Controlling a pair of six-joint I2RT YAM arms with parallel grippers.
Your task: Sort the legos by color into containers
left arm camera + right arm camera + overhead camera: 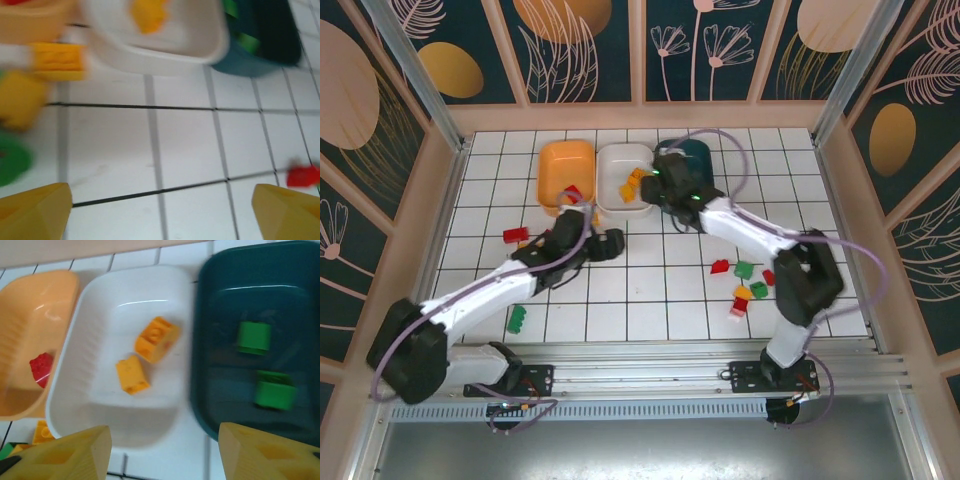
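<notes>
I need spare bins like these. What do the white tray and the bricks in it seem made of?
White tray: likely smooth glossy moulded plastic, given the glare streak on its floor and rounded corners. Orange-yellow bricks: seemingly hard opaque plastic, duller sheen, crisp edges; blur hides detail.

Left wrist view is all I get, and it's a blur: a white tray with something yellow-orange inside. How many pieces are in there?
Observer: Two yellow-orange bricks lie in the white tray, close to each other.
Operator: And the dark tray next to it? I only catch a bit of green.
Observer: The dark teal tray holds two green bricks.
Operator: Is anything in the orange one?
Observer: One red brick lies in the orange tray.
</notes>
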